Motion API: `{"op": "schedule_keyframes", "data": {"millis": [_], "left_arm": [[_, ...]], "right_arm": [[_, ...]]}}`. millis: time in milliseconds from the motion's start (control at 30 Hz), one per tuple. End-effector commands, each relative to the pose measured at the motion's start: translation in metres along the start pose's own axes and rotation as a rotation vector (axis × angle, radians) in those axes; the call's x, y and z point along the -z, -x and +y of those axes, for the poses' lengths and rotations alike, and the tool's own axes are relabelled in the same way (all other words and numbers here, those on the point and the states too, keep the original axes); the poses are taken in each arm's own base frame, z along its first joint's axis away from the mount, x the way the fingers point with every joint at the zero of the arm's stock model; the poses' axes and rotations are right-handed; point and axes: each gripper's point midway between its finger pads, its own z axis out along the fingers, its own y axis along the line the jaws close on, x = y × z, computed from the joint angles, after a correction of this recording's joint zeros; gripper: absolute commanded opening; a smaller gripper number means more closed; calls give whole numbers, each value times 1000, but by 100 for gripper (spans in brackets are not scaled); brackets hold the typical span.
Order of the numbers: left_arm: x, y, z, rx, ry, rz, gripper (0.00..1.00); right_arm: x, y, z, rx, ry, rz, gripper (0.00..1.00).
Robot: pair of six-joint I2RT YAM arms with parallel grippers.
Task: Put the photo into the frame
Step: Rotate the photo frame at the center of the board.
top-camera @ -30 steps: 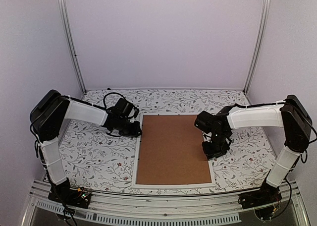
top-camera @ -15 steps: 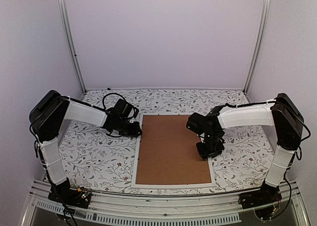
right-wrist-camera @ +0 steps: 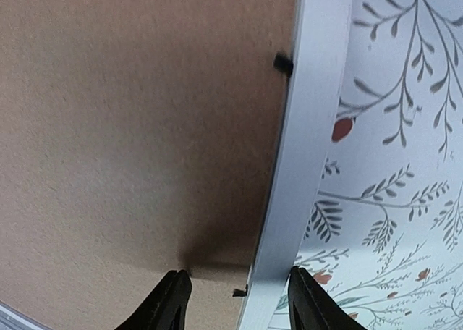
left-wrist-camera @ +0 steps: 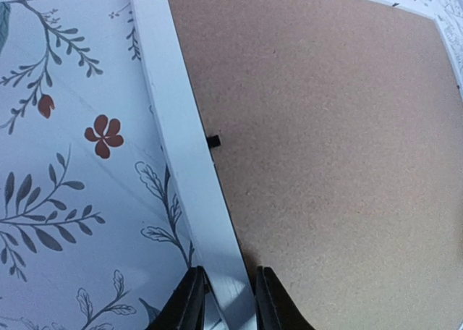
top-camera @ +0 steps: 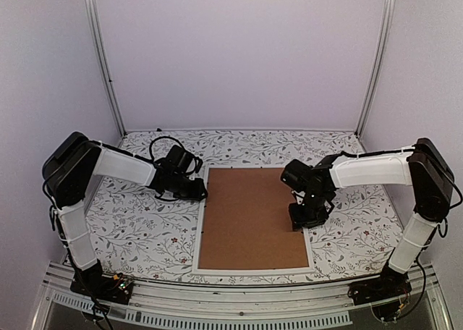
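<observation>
The white frame (top-camera: pixel 198 232) lies flat on the table with a brown backing board (top-camera: pixel 249 218) filling it. The photo is hidden. At the frame's far left corner, my left gripper (top-camera: pixel 197 191) straddles the left rail (left-wrist-camera: pixel 181 127); in the left wrist view its gripper (left-wrist-camera: pixel 228 301) has one finger on each side of the rail, partly open. Over the right rail is my right gripper (top-camera: pixel 302 218). In the right wrist view that gripper (right-wrist-camera: pixel 235 297) stands open astride the rail (right-wrist-camera: pixel 304 127), one finger above the board (right-wrist-camera: pixel 130 127).
Small black tabs (right-wrist-camera: pixel 283 64) (left-wrist-camera: pixel 213 140) stick out from the rails' inner edges over the board. The floral tablecloth (top-camera: pixel 137 229) covers the table around the frame. Walls and metal posts (top-camera: pixel 101 62) close in the back and sides.
My right gripper shifted a little left over the frame's right rail and its jaws have widened. The left gripper and the frame have stayed where they were.
</observation>
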Motion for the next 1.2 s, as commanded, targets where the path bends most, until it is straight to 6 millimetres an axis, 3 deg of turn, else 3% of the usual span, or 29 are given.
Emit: {"op": "schedule_keyframes", "data": {"millis": [0,200,433,767,900,1000,1167], "left_arm": [[7,-15,0,-15,-8,47,28],[9,-12,-3,-24,-19,42,29],[16,-7,-1,-25,-2,22,32],[26,5,2,-29,20,-19,40],[35,12,6,-41,42,-54,50],[42,17,6,-60,45,-73,68],[53,23,-2,-122,-1,-89,83]], "right_arm": [[12,45,8,-44,142,-157,51],[3,68,2,-30,182,-172,52],[-16,73,-14,-34,168,-149,48],[-23,75,-21,18,171,-149,31],[-24,85,-21,65,155,-162,19],[-25,96,-20,106,151,-174,14],[-28,117,-9,203,168,-185,8]]}}
